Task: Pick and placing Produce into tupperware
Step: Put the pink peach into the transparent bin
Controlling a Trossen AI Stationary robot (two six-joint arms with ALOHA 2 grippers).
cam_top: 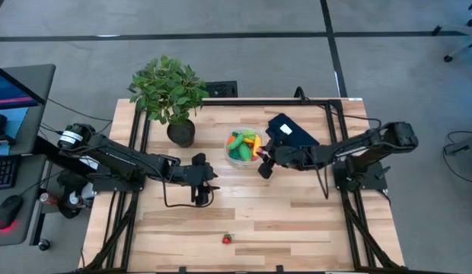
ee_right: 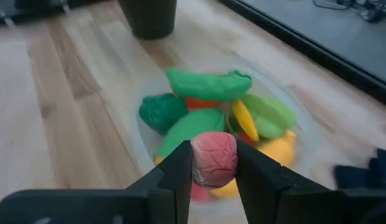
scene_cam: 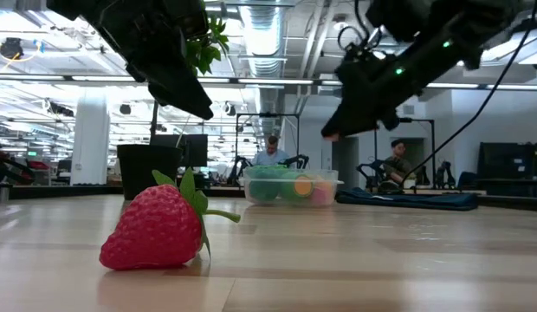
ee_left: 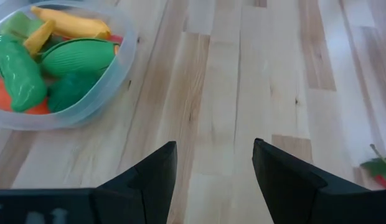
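Bright even overhead light, soft shadows (right wrist view slightly blurred).

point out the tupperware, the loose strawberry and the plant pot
tupperware (cam_top: 231,139): high view, left rim
strawberry (scene_cam: 154,229): low view, middle of red body
plant pot (cam_top: 181,135): high view, dark rim

No readable text shows anywhere; the white label (cam_top: 280,129) on the black rectangle (cam_top: 295,132) right of centre stays illegible
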